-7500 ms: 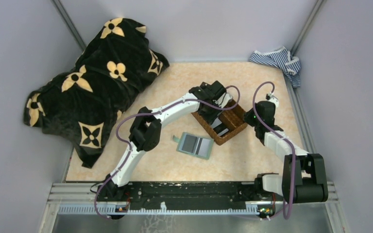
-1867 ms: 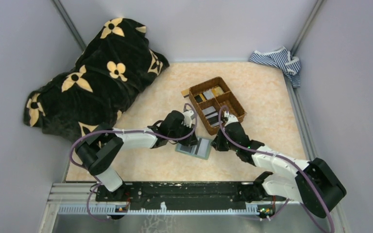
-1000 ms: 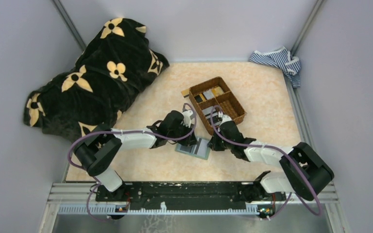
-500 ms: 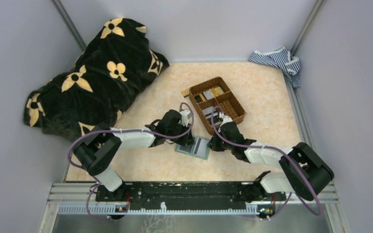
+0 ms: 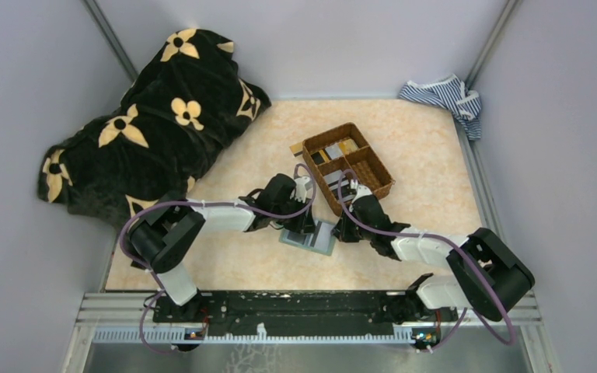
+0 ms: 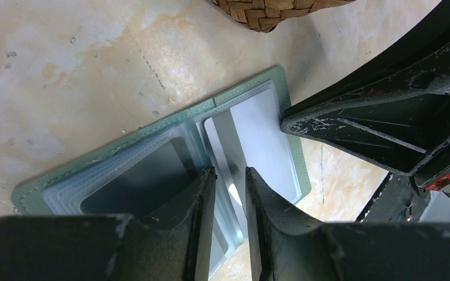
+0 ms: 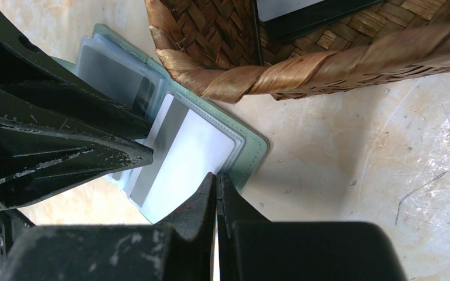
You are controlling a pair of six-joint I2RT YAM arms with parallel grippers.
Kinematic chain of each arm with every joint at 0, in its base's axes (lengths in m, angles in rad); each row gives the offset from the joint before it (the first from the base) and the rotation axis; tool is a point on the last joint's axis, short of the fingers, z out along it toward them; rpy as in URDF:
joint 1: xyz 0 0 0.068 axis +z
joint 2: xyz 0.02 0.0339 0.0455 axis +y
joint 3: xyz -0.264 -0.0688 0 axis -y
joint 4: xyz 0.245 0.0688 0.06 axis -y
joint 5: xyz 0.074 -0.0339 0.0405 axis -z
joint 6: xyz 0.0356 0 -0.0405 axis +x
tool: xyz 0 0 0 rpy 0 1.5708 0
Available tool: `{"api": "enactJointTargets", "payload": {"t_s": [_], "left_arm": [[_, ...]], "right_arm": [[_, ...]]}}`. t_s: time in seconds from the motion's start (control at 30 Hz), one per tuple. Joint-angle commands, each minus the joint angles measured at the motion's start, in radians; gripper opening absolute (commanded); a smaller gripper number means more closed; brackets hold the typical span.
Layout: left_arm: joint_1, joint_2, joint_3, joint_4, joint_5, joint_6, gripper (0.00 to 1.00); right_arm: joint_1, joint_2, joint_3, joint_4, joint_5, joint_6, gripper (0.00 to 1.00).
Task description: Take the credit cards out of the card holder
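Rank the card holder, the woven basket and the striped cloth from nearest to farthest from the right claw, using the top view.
1. The card holder: at the tips of the right claw, on its left side.
2. The woven basket: just beyond, toward the table's middle.
3. The striped cloth: far right corner.

My left claw now sits down over the wallet rather than at the basket, elbow swung outward. My right claw has dropped from beside the basket to the wallet's right edge.
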Motion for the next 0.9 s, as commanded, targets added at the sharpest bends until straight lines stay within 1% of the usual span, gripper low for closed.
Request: {"api": "enactJointTargets", "payload": {"t_s": [0.0,0.1,0.27,0.43,0.67,0.87], "left_arm": [[0.003,0.027,-0.002,-0.073,-0.029,0.017,0.33],[0.004,0.027,-0.015,-0.039,0.005,0.008,0.33],[0.005,0.030,-0.046,0.063,0.108,-0.027,0.33],[0.009,0.039,-0.070,0.125,0.167,-0.053,0.32],[0.029,0.045,-0.113,0.215,0.244,-0.089,0.24],[0.045,0.051,-0.147,0.293,0.283,-0.126,0.21]], "right_arm": [[0.011,0.005,-0.013,0.031,-0.007,0.004,0.00],[0.010,0.011,-0.011,0.036,-0.010,0.004,0.00],[0.010,0.011,-0.010,0.035,-0.008,0.005,0.00],[0.011,0.014,-0.011,0.036,-0.007,0.003,0.00],[0.010,0.026,-0.011,0.046,-0.010,0.004,0.00],[0.011,0.031,-0.014,0.049,-0.011,0.004,0.00]]}}
